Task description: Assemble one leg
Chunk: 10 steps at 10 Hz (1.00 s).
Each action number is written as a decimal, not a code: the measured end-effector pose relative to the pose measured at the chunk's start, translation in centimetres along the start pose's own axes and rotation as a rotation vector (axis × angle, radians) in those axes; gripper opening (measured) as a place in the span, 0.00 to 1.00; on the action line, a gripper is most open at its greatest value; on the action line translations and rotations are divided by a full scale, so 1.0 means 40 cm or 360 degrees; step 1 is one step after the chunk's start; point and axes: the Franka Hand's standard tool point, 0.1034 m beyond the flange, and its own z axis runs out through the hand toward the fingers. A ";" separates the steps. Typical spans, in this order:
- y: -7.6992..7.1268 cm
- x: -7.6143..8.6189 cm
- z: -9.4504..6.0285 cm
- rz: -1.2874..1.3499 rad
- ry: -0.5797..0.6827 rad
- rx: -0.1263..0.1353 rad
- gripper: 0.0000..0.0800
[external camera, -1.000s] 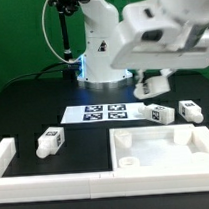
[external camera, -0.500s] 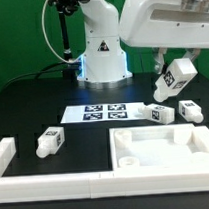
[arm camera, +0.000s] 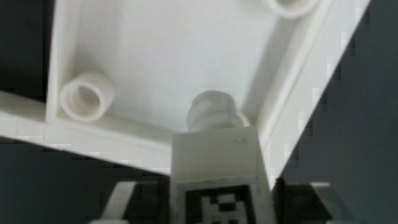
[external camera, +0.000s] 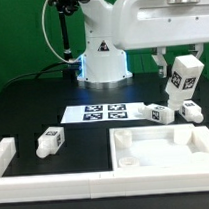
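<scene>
My gripper is shut on a white leg with a square tag, held nearly upright in the air at the exterior view's right, above the far right of the table. In the wrist view the gripper holds that leg with its round end pointing down at the white tabletop, over its rim, near a corner hole. The tabletop lies flat at the front right. Three more legs lie on the table: one at the left and two at the right.
The marker board lies at the table's middle. A white L-shaped wall runs along the left and front edges. The robot base stands at the back, with a cable to its left.
My gripper has risen and moved toward the exterior view's right with the leg. The leg has swung from tilted to nearly upright.
</scene>
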 end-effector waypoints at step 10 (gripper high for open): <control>-0.005 0.009 0.109 0.0051 0.0334 -0.0061 0.35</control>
